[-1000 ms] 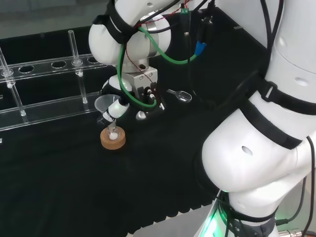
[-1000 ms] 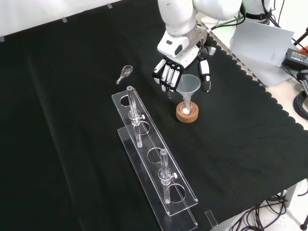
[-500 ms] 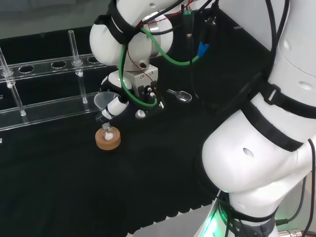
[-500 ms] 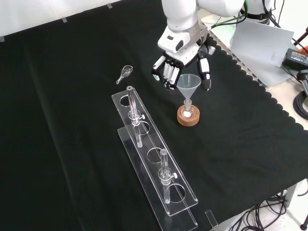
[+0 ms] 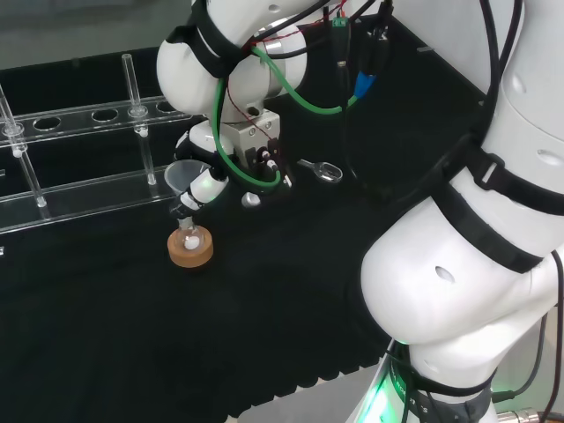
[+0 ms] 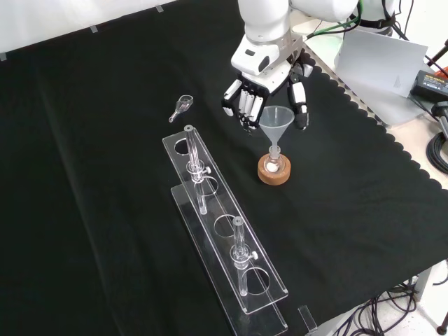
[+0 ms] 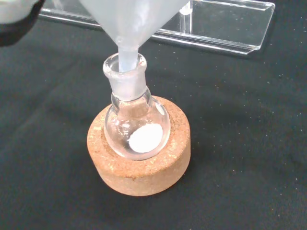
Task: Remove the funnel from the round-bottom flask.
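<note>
A small round-bottom flask (image 6: 273,164) (image 5: 189,238) (image 7: 136,127) with a little white powder in it sits upright in a cork ring (image 6: 273,176) (image 5: 189,255) (image 7: 139,172). A clear funnel (image 6: 276,120) (image 5: 185,176) (image 7: 129,19) stands over it, its stem tip just inside the flask's neck. The hand (image 6: 245,105) (image 5: 206,186) (image 7: 14,14) comes down from above. Its fingers are on one side of the cone and the thumb on the other, curled round it.
A clear two-tier rack with upright glass tubes lies to the flask's left in the front view. A small glass scoop (image 6: 182,106) (image 5: 322,169) lies on the cloth beyond it. The cloth's scalloped edge (image 6: 392,150) runs along the front view's right.
The hand with the funnel has risen a little, so less of the stem sits in the neck. Flask and cork ring have slid slightly left in the head view.
</note>
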`<state>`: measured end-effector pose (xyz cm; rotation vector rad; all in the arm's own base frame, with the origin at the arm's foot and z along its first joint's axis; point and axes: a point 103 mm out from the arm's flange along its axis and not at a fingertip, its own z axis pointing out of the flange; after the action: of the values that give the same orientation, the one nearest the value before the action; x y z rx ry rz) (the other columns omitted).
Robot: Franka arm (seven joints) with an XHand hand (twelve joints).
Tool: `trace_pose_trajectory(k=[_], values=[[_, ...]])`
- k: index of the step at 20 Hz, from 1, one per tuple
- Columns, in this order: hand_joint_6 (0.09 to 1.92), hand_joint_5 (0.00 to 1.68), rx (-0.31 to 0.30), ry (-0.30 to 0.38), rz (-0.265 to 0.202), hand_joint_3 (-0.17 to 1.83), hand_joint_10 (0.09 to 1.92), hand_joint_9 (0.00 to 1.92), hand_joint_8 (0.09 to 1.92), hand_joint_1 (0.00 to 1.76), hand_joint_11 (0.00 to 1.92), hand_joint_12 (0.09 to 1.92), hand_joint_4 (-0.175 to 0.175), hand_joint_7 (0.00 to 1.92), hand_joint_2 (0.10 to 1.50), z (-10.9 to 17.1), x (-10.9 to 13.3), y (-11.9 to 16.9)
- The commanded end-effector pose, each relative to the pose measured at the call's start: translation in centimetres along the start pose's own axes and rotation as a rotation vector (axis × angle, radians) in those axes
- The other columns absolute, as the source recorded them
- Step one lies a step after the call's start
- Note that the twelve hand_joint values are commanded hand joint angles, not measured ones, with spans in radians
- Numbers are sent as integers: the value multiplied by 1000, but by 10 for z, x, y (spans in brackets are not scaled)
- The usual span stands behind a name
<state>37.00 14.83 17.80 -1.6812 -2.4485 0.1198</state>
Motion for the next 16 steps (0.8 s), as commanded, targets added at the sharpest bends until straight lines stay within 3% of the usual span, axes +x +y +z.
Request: trace_pose_trajectory(k=[1, 16], values=[[651, 955, 7, -14, -38, 28, 369, 988, 306, 846, 19, 1578, 134, 1321, 685, -4, 3, 0], [652, 976, 5, -65, -61, 33, 352, 1002, 299, 849, 15, 1583, 140, 1338, 684, -21, 0, 0]])
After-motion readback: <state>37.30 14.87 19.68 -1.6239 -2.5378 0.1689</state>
